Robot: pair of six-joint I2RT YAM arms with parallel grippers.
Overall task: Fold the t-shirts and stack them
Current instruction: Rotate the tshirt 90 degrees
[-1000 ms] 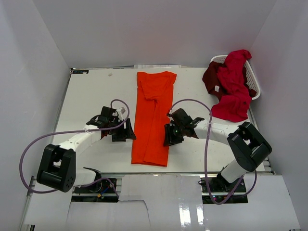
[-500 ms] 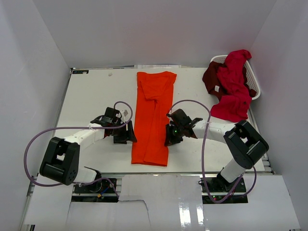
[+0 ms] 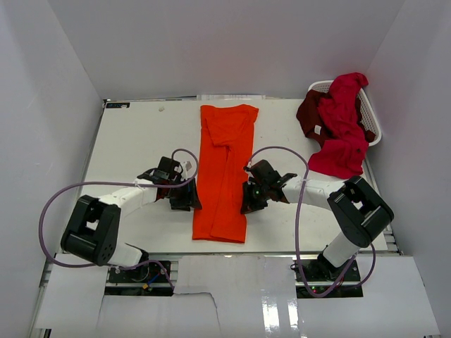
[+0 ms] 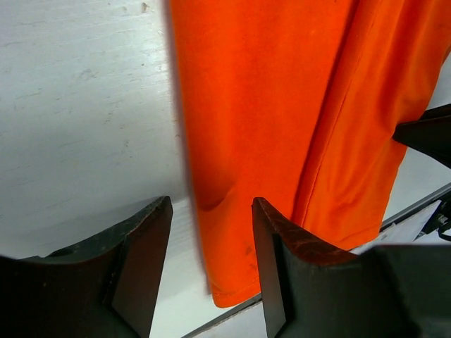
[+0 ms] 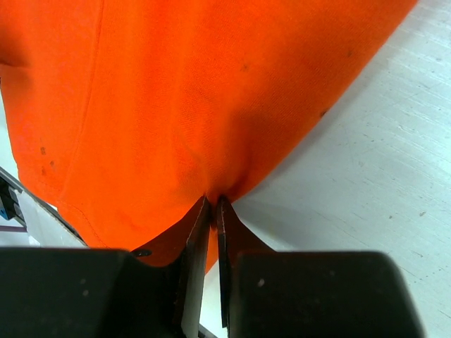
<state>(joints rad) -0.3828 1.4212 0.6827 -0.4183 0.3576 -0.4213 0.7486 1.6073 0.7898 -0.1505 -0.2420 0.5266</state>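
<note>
Since a second ago my left hand has come down toward the orange shirt and now sits right at its left edge. My right hand has hardly shifted on the opposite edge. The orange shirt lies as a long folded strip down the middle of the desk, with its collar end toward the top of the frame and its bottom end near the lower edge.

From my left wrist, my left hand is spread. One finger is over bare desk and the other over the orange shirt, and the shirt's edge runs between them ungripped. From my right wrist, my right hand is pressed together, pinching the orange shirt at its edge, where the cloth puckers at my fingertips.

At the upper right, a red shirt and a maroon shirt spill over a white basket at the desk's corner.
</note>
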